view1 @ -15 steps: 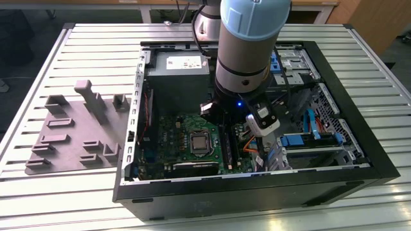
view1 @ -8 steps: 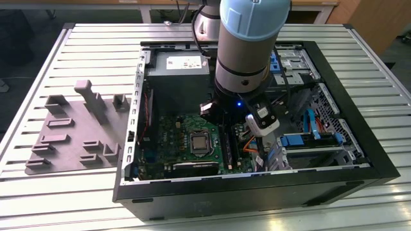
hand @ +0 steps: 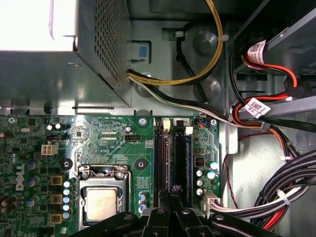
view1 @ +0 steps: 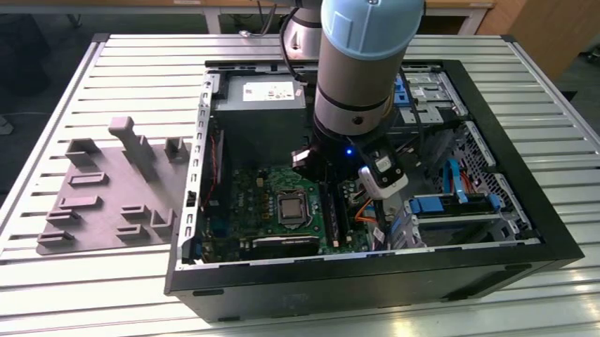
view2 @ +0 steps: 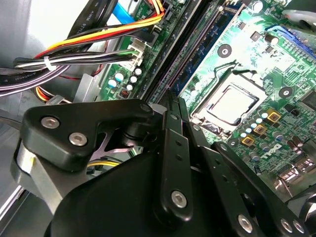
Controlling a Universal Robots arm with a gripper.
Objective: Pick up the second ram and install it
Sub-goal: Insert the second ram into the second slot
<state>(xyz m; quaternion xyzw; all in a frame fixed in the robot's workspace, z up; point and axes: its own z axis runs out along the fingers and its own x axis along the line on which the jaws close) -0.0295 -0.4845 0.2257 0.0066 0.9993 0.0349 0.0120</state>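
**Arm:** The arm [view1: 361,84] reaches down into the open case [view1: 525,175], which lies on the slatted counter [view1: 140,56]. Its wrist stands over the motherboard, just beside the socket [view1: 292,209] on the exterior view's right.

**Gripper:** In both wrist views the gripper [hand: 171,191] [view2: 173,101] hangs low over the memory slots that run alongside the socket [hand: 101,202] [view2: 232,101]. The fingers [hand: 163,210] are drawn narrow, tips all but together. No board is seen projecting from between them.

**Ram:** The ram [hand: 179,158] [view2: 206,45], a blue-green board, stands edge-up in a slot on the side of the slot bank away from the socket. It runs lengthwise straight toward the fingertips. Whether the tips touch its top edge cannot be told.

**Surroundings:** Bundled cables [hand: 291,187] lie beyond the slots, farther from the socket. A grey fixture plate [view1: 103,189] rests on the counter outside the case, well apart from the socket, on the exterior view's left.
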